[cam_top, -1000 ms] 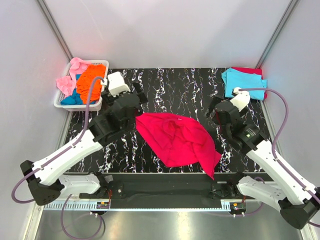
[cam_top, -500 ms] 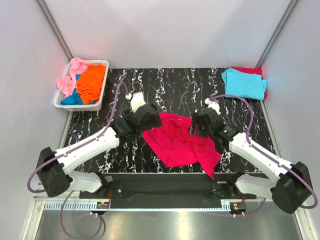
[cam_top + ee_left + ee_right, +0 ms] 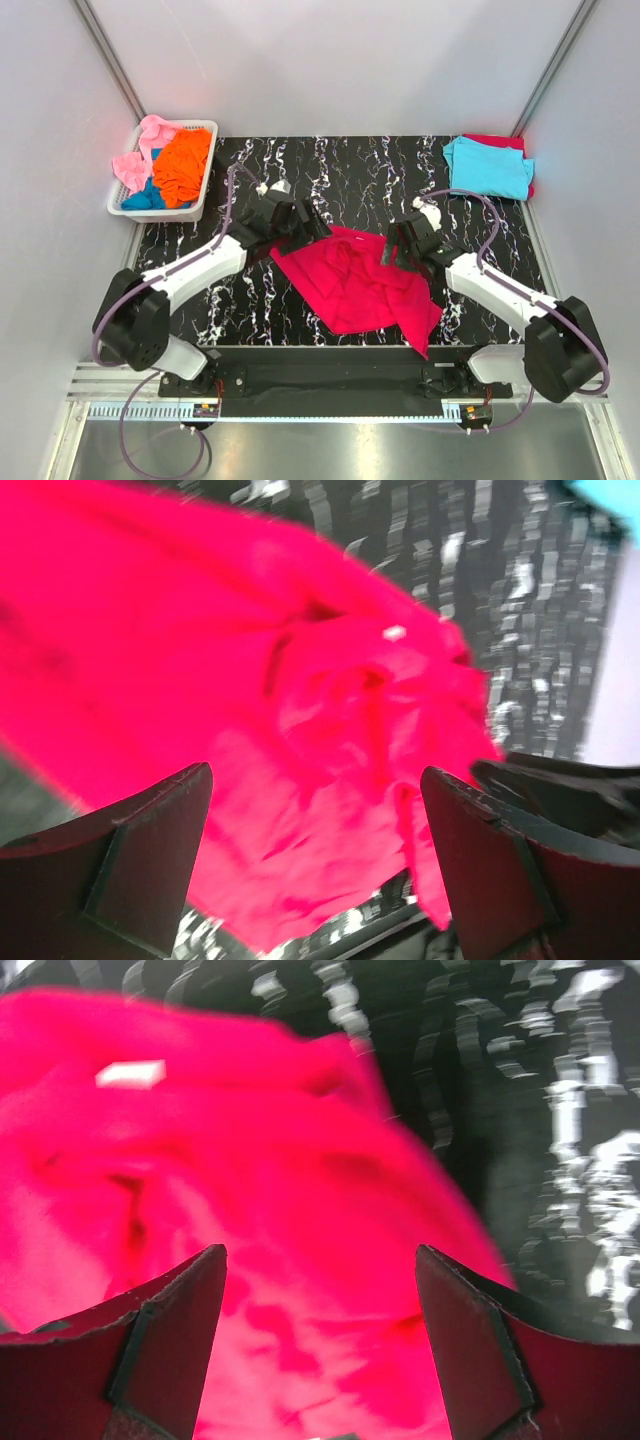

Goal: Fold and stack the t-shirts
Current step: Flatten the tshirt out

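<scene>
- Left gripper (image 3: 300,226): jaws wide, nothing held, low over the far-left edge of the crimson-red t-shirt (image 3: 352,278). Cloth fills the gap between its fingers and below them.
- Right gripper (image 3: 396,250): also wide and empty, shirt's far-right edge right beneath it. Bare table (image 3: 340,170) shows just past one finger.
- Shirt is crumpled, with bunched folds between the two grippers. One corner trails toward the near edge, in front of the right gripper.
- Step, my read: pinch both far corners and spread flat before folding.
- To do it well: drop onto a single edge layer, not the bunched middle. Close both at matching height, then pull apart evenly.
- Cyan t-shirt (image 3: 488,166) lies folded, well beyond the right gripper. Orange t-shirt (image 3: 183,160) sits in the basket (image 3: 160,212), well apart from the left gripper.
</scene>
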Tool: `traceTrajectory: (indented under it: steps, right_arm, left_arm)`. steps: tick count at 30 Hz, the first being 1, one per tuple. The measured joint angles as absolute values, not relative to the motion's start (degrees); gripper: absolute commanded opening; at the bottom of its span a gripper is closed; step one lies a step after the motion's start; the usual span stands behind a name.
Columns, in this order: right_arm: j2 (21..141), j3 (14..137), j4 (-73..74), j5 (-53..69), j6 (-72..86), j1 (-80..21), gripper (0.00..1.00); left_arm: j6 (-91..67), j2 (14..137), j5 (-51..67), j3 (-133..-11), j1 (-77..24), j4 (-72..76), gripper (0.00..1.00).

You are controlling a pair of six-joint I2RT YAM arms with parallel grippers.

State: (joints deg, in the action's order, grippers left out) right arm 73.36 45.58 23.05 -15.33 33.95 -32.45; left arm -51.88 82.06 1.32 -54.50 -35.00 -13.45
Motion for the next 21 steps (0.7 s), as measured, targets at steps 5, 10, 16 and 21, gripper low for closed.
traceTrajectory:
  steps: [5, 10, 16, 21]
  right_arm:
    - [74.7, 45.7, 23.7, -17.1, 33.6, -27.5, 0.83]
    - [77.5, 46.0, 22.3, -15.2, 31.9, -23.8, 0.81]
    - [80.7, 46.1, 17.1, -9.0, 30.0, -17.6, 0.70]
    - [83.9, 46.4, 12.6, -2.9, 28.3, -16.1, 0.63]
  left_arm:
    - [-51.1, 88.2, 4.1, -60.2, -34.4, -11.2, 0.90]
    - [-51.0, 94.8, 4.2, -64.8, -34.3, -10.8, 0.89]
    - [-50.8, 100.7, 4.4, -67.9, -34.3, -10.9, 0.88]
    - [-50.4, 101.6, 4.4, -68.2, -34.3, -11.1, 0.88]
